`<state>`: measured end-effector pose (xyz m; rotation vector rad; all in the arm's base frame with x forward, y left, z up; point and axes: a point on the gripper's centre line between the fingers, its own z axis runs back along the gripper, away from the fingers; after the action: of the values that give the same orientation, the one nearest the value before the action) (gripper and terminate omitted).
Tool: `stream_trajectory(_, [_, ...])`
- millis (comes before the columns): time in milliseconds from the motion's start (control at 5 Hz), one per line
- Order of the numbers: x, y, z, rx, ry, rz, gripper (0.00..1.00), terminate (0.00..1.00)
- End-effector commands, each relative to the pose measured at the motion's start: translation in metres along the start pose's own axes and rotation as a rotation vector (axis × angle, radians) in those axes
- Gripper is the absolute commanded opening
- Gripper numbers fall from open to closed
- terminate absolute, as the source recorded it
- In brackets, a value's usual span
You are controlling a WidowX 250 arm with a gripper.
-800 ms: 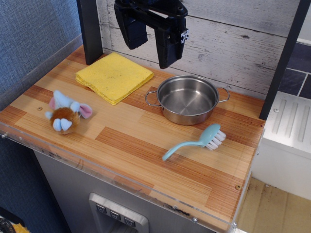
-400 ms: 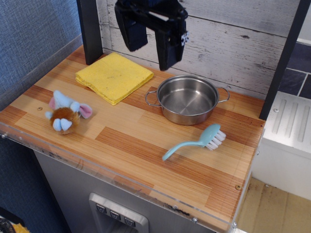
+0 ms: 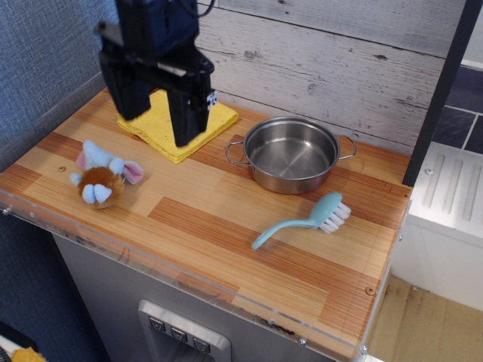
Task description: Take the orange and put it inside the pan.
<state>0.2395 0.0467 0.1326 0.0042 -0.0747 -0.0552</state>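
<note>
The orange (image 3: 102,178) is a small fuzzy plush with an orange-brown body, light blue paws and pale ears. It lies near the front left of the wooden counter. The pan (image 3: 293,154) is a round shiny steel pan with two loop handles, standing empty at the back middle. My gripper (image 3: 156,121) hangs open and empty above the yellow cloth, up and to the right of the orange and left of the pan. Its two black fingers point down with a wide gap between them.
A folded yellow cloth (image 3: 198,121) lies at the back left, partly hidden by the gripper. A light blue dish brush (image 3: 303,219) lies in front of the pan. The counter (image 3: 226,234) has a clear plastic front edge. A dark post stands at the right.
The gripper has moved left and down from above the pan's left side to above the yellow cloth, closer to the orange. Its jaws stay open. The objects have not moved.
</note>
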Motion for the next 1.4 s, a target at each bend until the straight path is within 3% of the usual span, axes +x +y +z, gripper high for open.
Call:
stream_trajectory(0, [-0.022,0.026,-0.005,0.029,-0.03,0.484,1.0,0.0])
stream_trajectory(200, [-0.021,0.037,-0.018,0.028,-0.021,0.573,1.0,0.0])
stream_trajectory(800, [-0.006,0.083,-0.078,0.157,-0.086,0.49,1.0,0.0])
stream_trajectory(1200, [-0.009,0.095,-0.106,0.153,-0.081,0.542,1.0,0.0])
